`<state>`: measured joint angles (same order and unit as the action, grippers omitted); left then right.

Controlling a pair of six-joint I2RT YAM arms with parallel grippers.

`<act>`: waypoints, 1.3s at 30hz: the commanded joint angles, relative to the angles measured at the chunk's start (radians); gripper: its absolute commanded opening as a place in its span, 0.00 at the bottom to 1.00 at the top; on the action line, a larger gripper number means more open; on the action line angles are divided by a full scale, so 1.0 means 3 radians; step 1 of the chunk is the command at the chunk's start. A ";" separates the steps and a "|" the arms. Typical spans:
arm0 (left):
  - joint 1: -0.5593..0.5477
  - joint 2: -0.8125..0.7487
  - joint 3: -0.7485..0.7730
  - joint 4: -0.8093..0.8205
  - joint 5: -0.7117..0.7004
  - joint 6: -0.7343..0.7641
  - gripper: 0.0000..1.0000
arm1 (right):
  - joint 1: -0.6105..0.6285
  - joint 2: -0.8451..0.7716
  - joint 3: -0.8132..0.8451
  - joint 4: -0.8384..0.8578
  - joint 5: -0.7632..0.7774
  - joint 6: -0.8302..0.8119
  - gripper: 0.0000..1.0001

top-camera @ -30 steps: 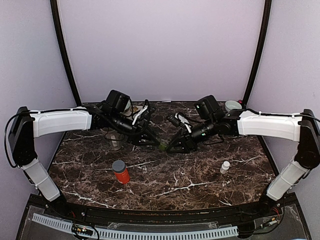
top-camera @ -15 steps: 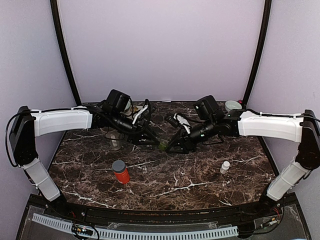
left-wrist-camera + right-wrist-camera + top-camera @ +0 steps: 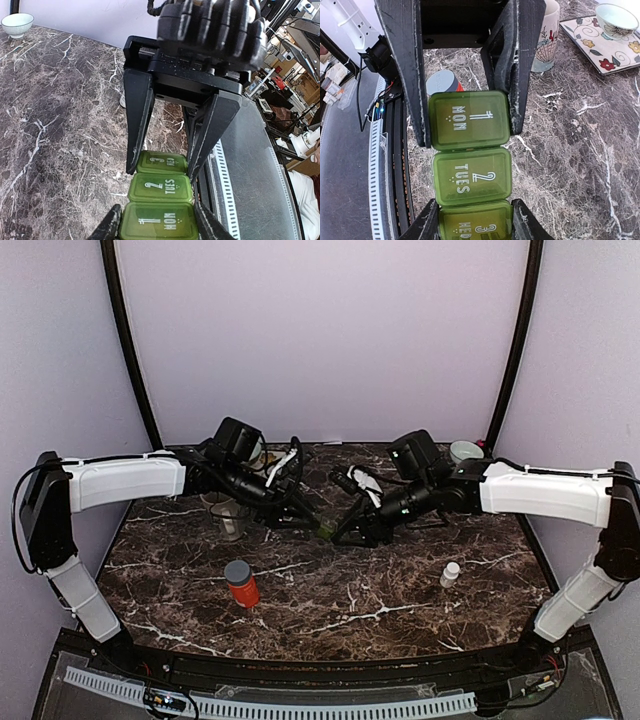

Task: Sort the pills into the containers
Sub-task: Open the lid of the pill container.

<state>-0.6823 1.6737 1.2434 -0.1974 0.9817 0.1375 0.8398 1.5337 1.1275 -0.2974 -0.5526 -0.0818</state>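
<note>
I see a grey-capped red bottle (image 3: 240,584) upright on the marble table (image 3: 370,590). A small white bottle (image 3: 450,573) stands farther right.

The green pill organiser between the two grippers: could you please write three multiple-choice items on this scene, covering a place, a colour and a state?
1. Which lid of the green plastic pill organiser do the fingers of the left gripper flank?
A) WED
B) MON
C) TUES
2. What colour is the cap of the round red pill bottle?
A) grey
B) white
C) blue
3. The organiser's visible lids are:
A) missing
B) flipped open
C) closed

Answers:
1 B: the right wrist view shows those fingers on either side of MON.
2 A: the cap looks grey in the top view.
3 C: all three lids lie flat and shut.
</note>
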 commanded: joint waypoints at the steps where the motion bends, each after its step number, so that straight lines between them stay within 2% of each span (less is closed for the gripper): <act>1: -0.0009 -0.0020 0.0145 -0.0055 0.0140 -0.0157 0.45 | 0.0062 -0.0055 0.0041 0.0051 0.0351 -0.0124 0.29; 9: -0.0007 -0.0026 0.0179 -0.0092 0.0126 -0.0180 0.49 | 0.0111 -0.0065 0.0041 0.0005 0.0522 -0.0180 0.28; 18: -0.0008 -0.0016 0.0198 -0.0143 0.0019 -0.0170 0.45 | 0.0157 -0.0138 0.0006 0.0011 0.0682 -0.0201 0.28; 29: -0.0013 0.0038 0.0312 -0.0211 -0.0131 -0.0271 0.43 | 0.0418 -0.0164 0.0000 -0.0081 0.1331 -0.0342 0.26; 39: -0.0015 0.0095 0.0427 -0.0289 -0.0289 -0.0410 0.42 | 0.0548 -0.0177 0.0001 -0.0062 0.1685 -0.0416 0.26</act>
<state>-0.6834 1.6985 1.3125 -0.2665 0.9302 0.1081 0.9741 1.4933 1.1275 -0.3248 -0.1589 -0.1707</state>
